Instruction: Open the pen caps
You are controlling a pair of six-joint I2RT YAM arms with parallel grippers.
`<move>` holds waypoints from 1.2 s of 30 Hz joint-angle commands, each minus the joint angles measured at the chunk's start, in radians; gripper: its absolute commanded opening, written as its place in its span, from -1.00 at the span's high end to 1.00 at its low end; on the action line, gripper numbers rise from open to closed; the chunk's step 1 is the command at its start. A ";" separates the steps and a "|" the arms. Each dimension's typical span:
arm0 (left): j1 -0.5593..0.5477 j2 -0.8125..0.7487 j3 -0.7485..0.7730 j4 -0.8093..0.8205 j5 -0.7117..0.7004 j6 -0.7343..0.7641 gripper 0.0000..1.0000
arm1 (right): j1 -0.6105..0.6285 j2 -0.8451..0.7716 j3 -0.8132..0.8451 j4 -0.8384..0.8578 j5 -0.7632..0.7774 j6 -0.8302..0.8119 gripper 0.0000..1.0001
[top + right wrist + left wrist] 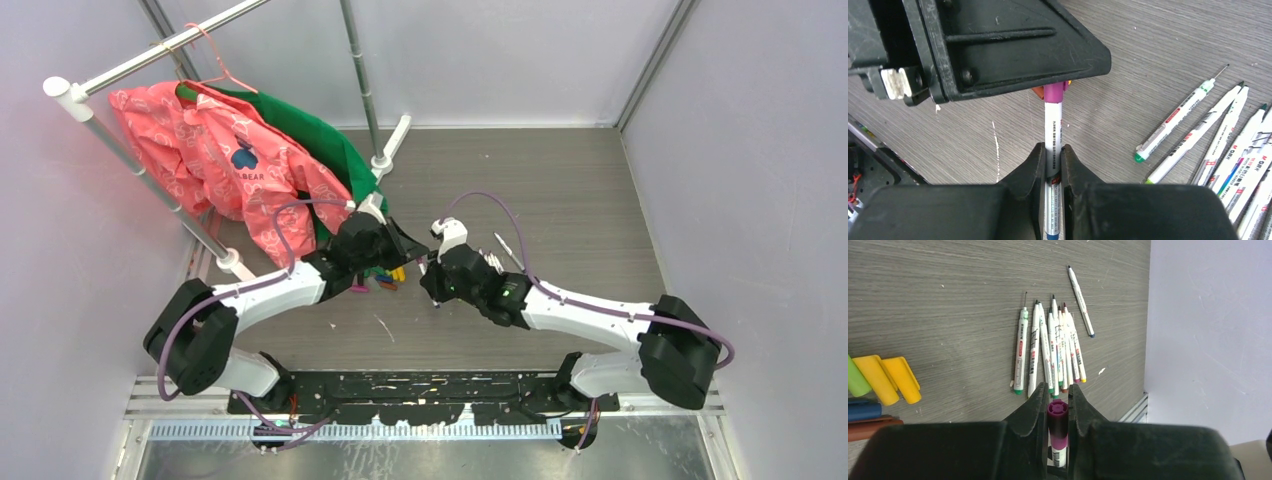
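One pen is held between both arms above the table. My left gripper [1057,392] is shut on its purple pen cap [1057,414], whose round end faces outward between the fingertips. My right gripper [1053,150] is shut on the same pen's white barrel [1052,122], which runs up to the purple cap [1053,93] still seated on it. In the top view the left gripper [415,254] and right gripper [430,274] meet tip to tip. Loose caps lie on the table: yellow ones [885,380], a green one [855,382] and a blue one [863,410].
Several uncapped white pens [1053,352] lie fanned together, and one more [1080,302] lies apart beyond them; they also show at the right of the right wrist view [1228,150]. A pink jacket [215,155] and a green garment [325,140] hang on a rack at the back left.
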 commanded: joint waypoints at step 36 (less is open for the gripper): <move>0.057 -0.070 -0.006 -0.394 -0.249 0.243 0.82 | -0.156 0.042 0.015 -0.141 0.290 0.092 0.93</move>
